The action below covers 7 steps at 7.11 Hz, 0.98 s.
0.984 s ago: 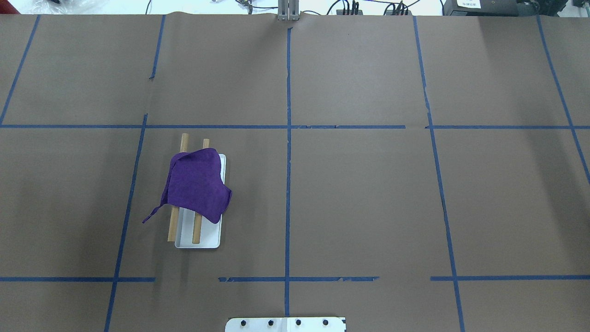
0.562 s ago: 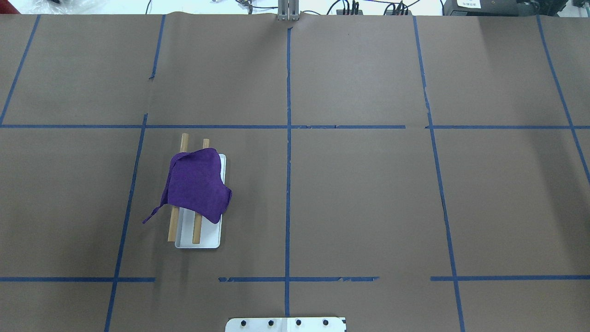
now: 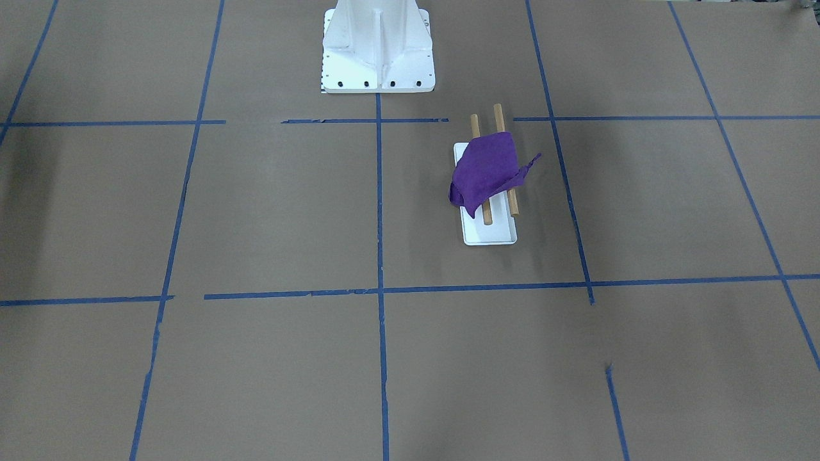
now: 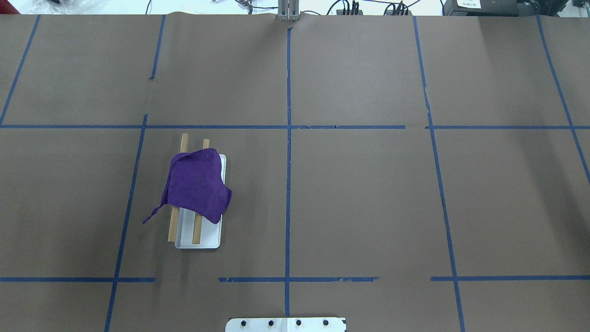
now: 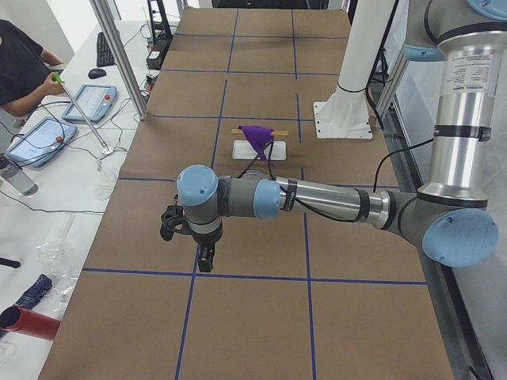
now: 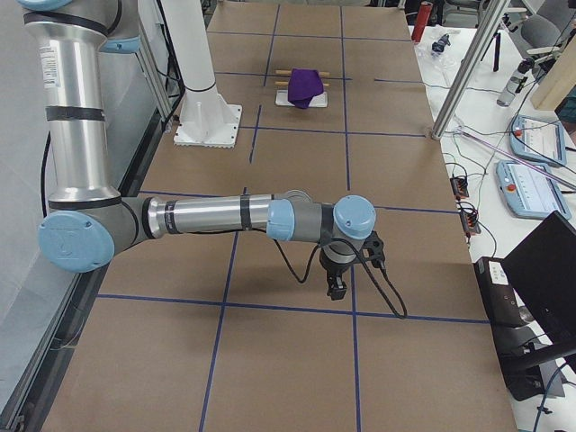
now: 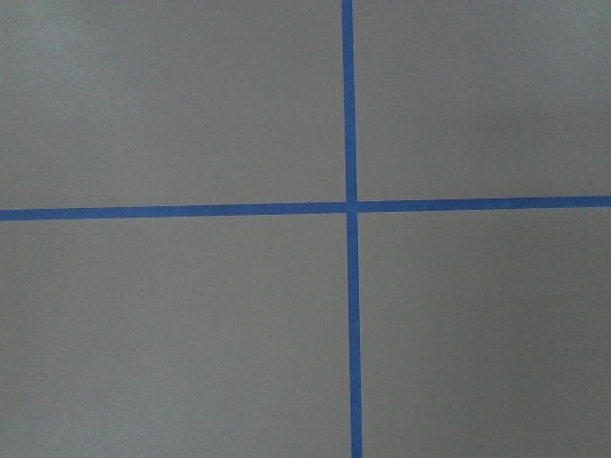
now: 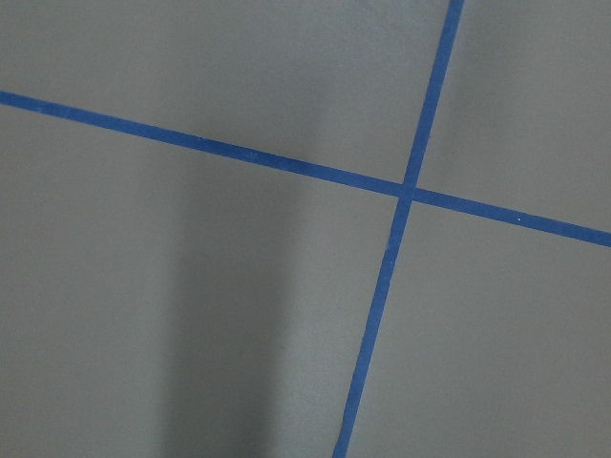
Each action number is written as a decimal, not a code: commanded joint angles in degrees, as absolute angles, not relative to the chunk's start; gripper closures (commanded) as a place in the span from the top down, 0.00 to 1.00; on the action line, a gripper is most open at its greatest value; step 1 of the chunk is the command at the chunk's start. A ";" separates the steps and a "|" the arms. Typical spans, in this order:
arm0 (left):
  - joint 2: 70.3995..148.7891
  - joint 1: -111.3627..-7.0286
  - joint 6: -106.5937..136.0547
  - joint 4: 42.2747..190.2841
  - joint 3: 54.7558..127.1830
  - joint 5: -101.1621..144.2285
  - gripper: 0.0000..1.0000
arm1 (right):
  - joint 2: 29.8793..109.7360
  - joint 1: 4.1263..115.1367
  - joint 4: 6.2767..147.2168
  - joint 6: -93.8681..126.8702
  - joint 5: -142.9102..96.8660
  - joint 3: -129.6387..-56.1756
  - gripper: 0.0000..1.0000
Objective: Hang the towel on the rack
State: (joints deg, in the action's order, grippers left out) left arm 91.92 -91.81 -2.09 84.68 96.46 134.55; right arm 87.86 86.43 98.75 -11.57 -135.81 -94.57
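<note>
Towel (image 4: 197, 184): 1, purple. Rack (image 4: 209, 235): 1, about 9 o'clock from the table (image 4: 368, 193) centre in the overhead view. It has 2 dowels (image 4: 184, 140) and 1 white base. Pedestal (image 3: 378, 45): 1, at 6 o'clock on the overhead edge. Arms: 2, left arm (image 5: 317, 198) and right arm (image 6: 207, 216). Grippers: 2, left gripper (image 5: 204, 257) and right gripper (image 6: 337, 288), seen only from the side. Operator (image 5: 24, 63): 1, at 10 o'clock in the exterior left view. Tablets (image 5: 87, 103): 2 beside the operator, probably teach pendants; they're small in view.
</note>
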 commanded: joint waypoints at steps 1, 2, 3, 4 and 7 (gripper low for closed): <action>91.93 -91.06 -1.76 86.66 97.46 134.56 1.00 | 88.41 84.64 98.26 -10.53 -131.25 -95.97 1.00; 91.93 -88.44 -1.67 87.70 97.47 134.56 1.00 | 88.77 84.64 98.26 -11.07 -128.61 -96.06 1.00; 91.93 -87.90 -1.58 89.02 97.38 134.56 1.00 | 89.12 84.64 98.26 -10.81 -128.93 -96.59 1.00; 91.85 -87.89 -1.76 89.12 97.38 134.56 1.00 | 89.12 84.55 98.26 -10.29 -129.02 -96.59 1.00; 90.88 -87.89 -2.11 89.12 97.04 137.35 1.00 | 89.03 84.55 98.35 -10.55 -130.95 -96.42 1.00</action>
State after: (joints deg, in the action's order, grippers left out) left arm 91.40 -87.92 -1.97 88.98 97.36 135.25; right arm 89.07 84.56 98.32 -10.48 -129.96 -96.56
